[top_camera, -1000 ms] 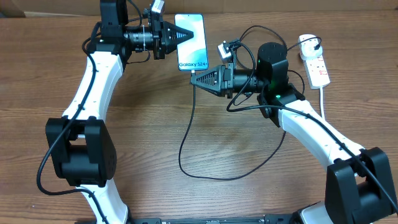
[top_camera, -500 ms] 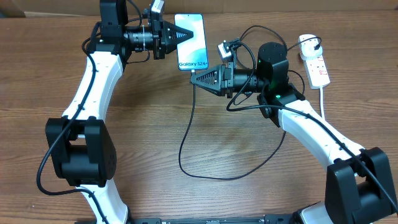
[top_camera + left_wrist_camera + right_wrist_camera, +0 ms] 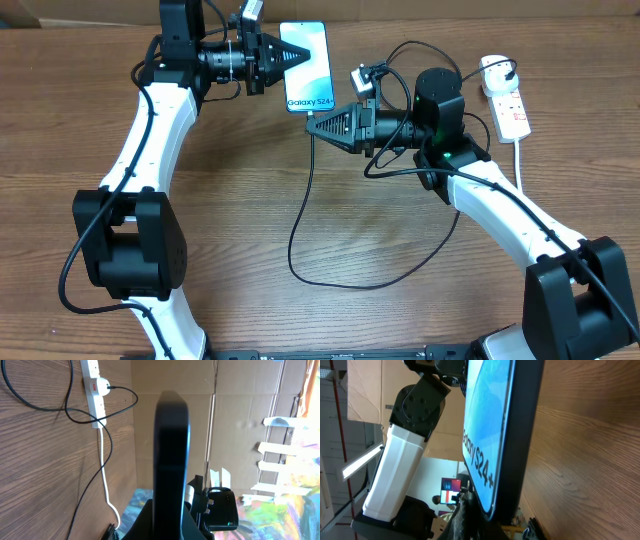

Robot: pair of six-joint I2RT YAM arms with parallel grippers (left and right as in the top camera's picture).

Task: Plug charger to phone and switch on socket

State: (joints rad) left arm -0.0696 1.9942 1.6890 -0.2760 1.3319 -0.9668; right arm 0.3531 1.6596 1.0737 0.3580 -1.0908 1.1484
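Phone (image 3: 310,75) and both arms are gathered at the far side of the table (image 3: 400,320), the light blue screen facing up with "Galaxy S24" readable near its lower end. The left gripper (image 3: 283,60) reaches in from the left and is clenched on the phone's left edge; from the left wrist view the phone (image 3: 171,450) shows only as a dark slab seen edge-on between the fingers. It is held well above the wood. The right gripper (image 3: 312,128) points left, its tip just below the phone's bottom edge, and it is pinched shut on the charger (image 3: 300,215) near the plug end; the plug tip itself is hidden. From there the black cable drops toward me in a wide loop and climbs back to the white adapter (image 3: 495,68) seated in the socket (image 3: 512,112) at the far right, well apart from the phone. The socket's thick white cord (image 3: 520,160) trails toward the near edge.
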